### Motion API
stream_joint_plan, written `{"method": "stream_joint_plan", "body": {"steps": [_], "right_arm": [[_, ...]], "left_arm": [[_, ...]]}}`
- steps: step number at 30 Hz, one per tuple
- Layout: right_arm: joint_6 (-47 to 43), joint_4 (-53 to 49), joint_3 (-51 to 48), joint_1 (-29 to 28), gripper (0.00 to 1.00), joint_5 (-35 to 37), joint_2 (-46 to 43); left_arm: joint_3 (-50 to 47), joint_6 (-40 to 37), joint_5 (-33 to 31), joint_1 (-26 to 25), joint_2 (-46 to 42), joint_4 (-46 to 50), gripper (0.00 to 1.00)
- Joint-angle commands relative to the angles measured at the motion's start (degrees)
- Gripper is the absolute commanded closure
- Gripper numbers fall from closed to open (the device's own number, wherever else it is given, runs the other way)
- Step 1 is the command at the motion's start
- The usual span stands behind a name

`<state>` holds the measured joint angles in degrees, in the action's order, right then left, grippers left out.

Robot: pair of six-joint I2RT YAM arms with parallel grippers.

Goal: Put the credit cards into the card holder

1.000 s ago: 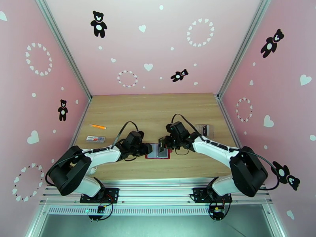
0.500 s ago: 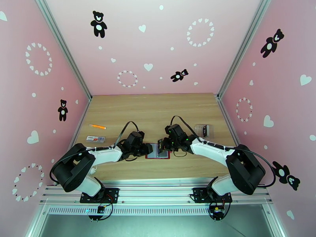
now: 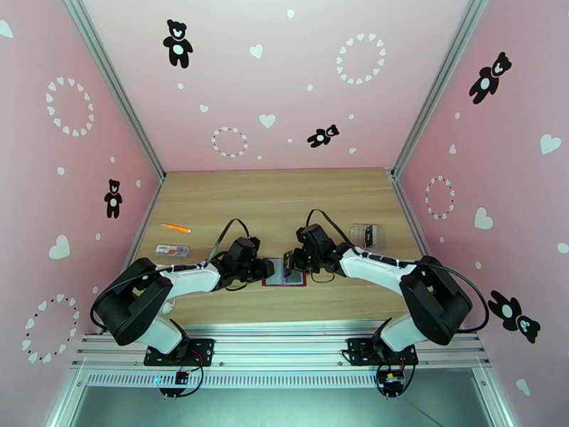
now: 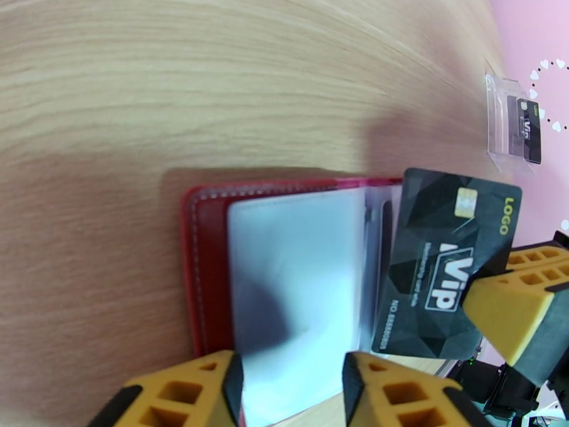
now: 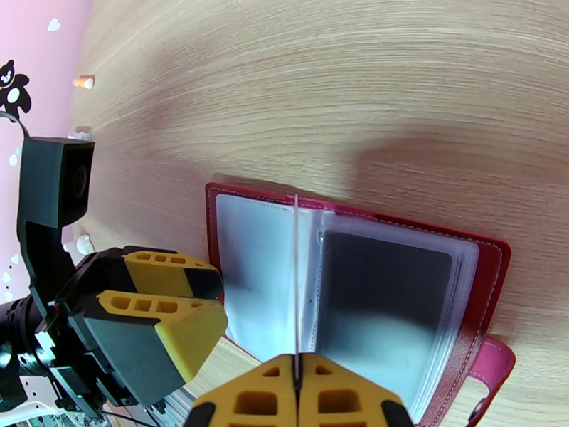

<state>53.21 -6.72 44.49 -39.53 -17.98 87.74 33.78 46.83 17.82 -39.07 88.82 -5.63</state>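
The right arm has drawn in toward the centre since a second ago. Its elbow now sits further left, and the right gripper (image 3: 294, 260) has carried the black VIP card (image 3: 287, 260) a touch leftward over the open card holder (image 3: 284, 280). The left arm's elbow has shifted slightly right, with the left gripper (image 3: 268, 267) edging toward the holder.

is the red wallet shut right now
No, the wallet lies open on the table, its clear sleeves showing.
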Motion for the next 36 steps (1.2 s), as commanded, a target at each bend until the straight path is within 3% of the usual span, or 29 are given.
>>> {"method": "stream_joint_plan", "body": {"steps": [1, 15, 24, 36], "right_arm": [[1.7, 1.9, -1.3, -0.3, 1.00, -1.2, 1.4], [5.4, 6.7, -2.4, -1.0, 1.00, -4.3, 4.8], [5.7, 5.9, -3.1, -1.3, 1.00, -2.3, 5.2], [4.3, 3.7, -2.7, -1.3, 1.00, -1.9, 6.4]], "left_arm": [[-1.0, 0.4, 0.6, 0.4, 1.2, -0.2, 0.57], [-1.5, 0.5, 0.5, 0.3, 1.7, -0.8, 0.57], [-1.9, 0.3, 0.1, 0.3, 1.1, -0.4, 0.57], [-0.9, -2.7, -3.4, 0.3, -1.2, 6.2, 0.55]]}}
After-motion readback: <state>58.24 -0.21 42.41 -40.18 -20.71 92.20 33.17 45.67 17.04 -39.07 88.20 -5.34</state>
